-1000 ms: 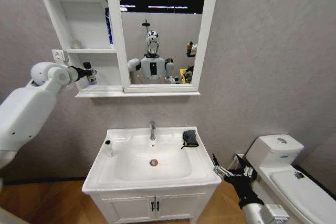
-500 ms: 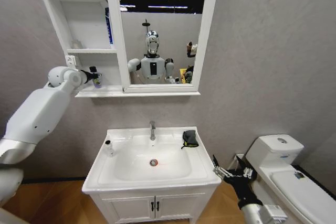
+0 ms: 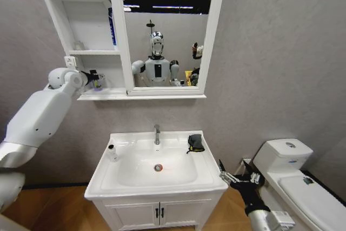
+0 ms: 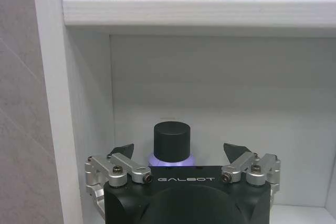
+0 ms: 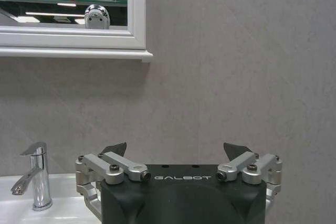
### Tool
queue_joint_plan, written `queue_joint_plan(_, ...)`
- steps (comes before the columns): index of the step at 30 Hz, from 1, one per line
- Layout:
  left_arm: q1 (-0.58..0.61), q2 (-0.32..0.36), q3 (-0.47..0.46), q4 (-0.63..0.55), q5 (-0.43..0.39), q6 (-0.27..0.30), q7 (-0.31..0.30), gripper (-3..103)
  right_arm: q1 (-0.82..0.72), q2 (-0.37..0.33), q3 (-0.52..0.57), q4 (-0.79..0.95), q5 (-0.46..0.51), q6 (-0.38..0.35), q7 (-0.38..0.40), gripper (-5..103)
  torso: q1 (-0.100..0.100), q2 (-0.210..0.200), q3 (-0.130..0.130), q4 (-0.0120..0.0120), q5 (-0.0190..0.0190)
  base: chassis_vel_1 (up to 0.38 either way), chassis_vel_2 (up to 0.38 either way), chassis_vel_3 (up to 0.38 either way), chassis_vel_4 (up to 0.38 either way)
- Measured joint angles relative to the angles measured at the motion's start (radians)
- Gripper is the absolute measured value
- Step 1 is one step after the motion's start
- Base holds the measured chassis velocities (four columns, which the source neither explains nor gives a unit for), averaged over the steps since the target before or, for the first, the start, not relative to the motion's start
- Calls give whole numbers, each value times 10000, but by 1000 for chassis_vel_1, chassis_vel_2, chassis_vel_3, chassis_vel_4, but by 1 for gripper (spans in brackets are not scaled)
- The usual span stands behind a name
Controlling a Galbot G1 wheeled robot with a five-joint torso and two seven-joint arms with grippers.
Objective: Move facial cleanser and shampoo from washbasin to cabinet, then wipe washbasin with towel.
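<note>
The right gripper (image 3: 231,176) waits open beside the washbasin (image 3: 157,171). The left gripper (image 3: 93,79) has released the bottle (image 4: 171,142) and drawn back slightly; the bottle stands between its spread jaws in the lowest compartment of the cabinet (image 3: 89,52).

Towel (image 3: 195,143) on washbasin (image 3: 108,179), right of tap (image 3: 157,133)

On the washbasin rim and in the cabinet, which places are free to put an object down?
On the washbasin, the front rim and the back strip between the tap and the small white bottle are bare. The towel takes the back right corner. In the cabinet, the top compartment looks bare; the bottom one is crowded by the left pincer and a black-capped bottle.
</note>
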Motion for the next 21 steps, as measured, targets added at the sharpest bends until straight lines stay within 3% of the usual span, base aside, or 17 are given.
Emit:
queue_joint_plan(6, 1045, 761, -817, -1842, -152, 8, -466, 100, 9, -2, -9, 11, -24, -6, 6, 100, -2, 1, -2, 8, 0, 0, 0, 0, 0)
queue_joint_plan(9, 2717, 1474, -1884, -3567, -137, -45, -1040, 100, 81, 21, -169, -80, -138, -17, 33, 100, -4, 1, -2, 7, 0, 0, 0, 0, 0)
queue_joint_plan(10, 2717, 1474, -1884, -3567, -137, -45, -1040, 100, 81, 21, -169, -80, -138, -17, 33, 100, -4, 1, -2, 7, 0, 0, 0, 0, 0)
queue_joint_plan(13, 4921, 2015, -3367, -5555, -38, -339, -1504, 100, 151, 33, -301, -134, -203, -64, 78, 100, -1, 0, -2, 4, 1, 0, 0, 0, 0)
queue_joint_plan(14, 4921, 2015, -3367, -5555, -38, -339, -1504, 100, 151, 33, -301, -134, -203, -64, 78, 100, -1, 0, -2, 4, 1, 0, 0, 0, 0)
queue_joint_plan(15, 6790, 2042, -4696, -6696, 306, -553, -1558, 100, 181, 16, -345, -134, -240, -136, 79, 100, -4, 1, -4, 8, 8, 0, 0, 0, 0)
queue_joint_plan(16, 7907, 1893, -5357, -7131, 707, -746, -1470, 100, 199, 5, -361, -133, -264, -176, 78, 100, -5, 1, -3, 7, 5, 0, 0, 0, 0)
queue_joint_plan(17, 7907, 1893, -5357, -7131, 707, -746, -1470, 100, 199, 5, -361, -133, -264, -176, 78, 100, -5, 1, -3, 7, 5, 0, 0, 0, 0)
queue_joint_plan(19, 10891, 848, -6704, -7739, 2522, -1841, -870, 100, 229, -10, -384, -125, -368, -255, 47, 100, -5, 2, -3, 10, -1, 0, 0, 0, 0)
queue_joint_plan(20, 10891, 848, -6704, -7739, 2522, -1841, -870, 100, 229, -10, -384, -125, -368, -255, 47, 100, -5, 2, -3, 10, -1, 0, 0, 0, 0)
queue_joint_plan(21, 11634, 357, -6853, -7767, 3110, -2318, -756, 100, 217, -12, -383, -111, -398, -280, 27, 100, -5, 1, -2, 9, -1, 0, 0, 0, 0)
